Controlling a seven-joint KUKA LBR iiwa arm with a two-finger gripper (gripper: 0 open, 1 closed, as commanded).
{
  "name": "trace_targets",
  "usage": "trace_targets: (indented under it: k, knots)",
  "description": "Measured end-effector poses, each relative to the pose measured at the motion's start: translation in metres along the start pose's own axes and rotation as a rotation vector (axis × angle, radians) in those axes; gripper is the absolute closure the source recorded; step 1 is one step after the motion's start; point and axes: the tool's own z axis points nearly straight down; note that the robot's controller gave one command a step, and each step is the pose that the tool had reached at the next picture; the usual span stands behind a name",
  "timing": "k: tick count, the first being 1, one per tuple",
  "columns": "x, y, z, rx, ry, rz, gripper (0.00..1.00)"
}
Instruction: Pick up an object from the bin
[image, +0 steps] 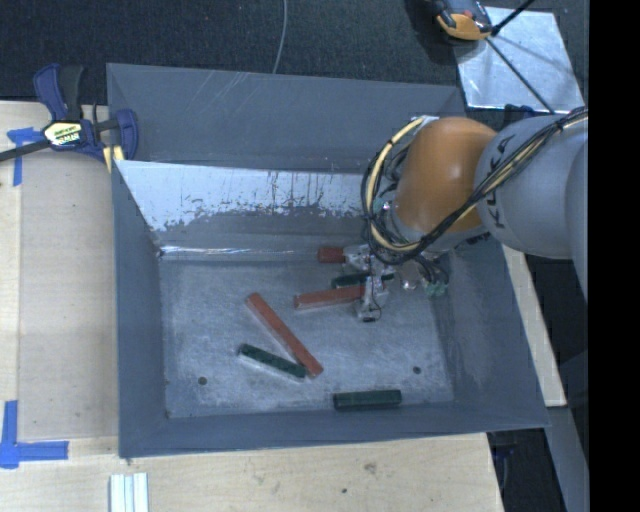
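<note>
Your gripper (370, 308) hangs low at the right end of a short brown-red stick (318, 298), right of the middle of the bin. You cannot tell if it is spread or pinching. The grey bin (140, 350) floor is speckled and scratched.

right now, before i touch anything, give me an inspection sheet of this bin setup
surface: grey metal bin, floor speckled, back wall scratched
job's things: short reddish-brown bar right of the bin's middle, its right end at the gripper; held or not, cannot tell
clutter: long reddish-brown bar lying diagonally mid-floor; dark green bar meeting its lower end; dark block along the front wall; small reddish-brown piece by the back wall
grippers: gripper low over the floor, right of centre
cables: yellow and black cables looped round the orange cover at the wrist
surroundings: dark floor beyond the far rim
</note>
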Motion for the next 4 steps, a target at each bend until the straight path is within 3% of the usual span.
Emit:
trace_targets:
  k: [1,2,3,4]
  knots:
    - [0.028,-0.011,-0.050,-0.004,0.009,-0.020,1.00]
    - [0.037,0.013,-0.150,-0.002,0.004,-0.026,0.00]
    - [0.037,0.018,-0.158,-0.002,-0.001,-0.027,0.00]
    - [0.026,0.014,-0.119,0.001,-0.008,-0.075,0.00]
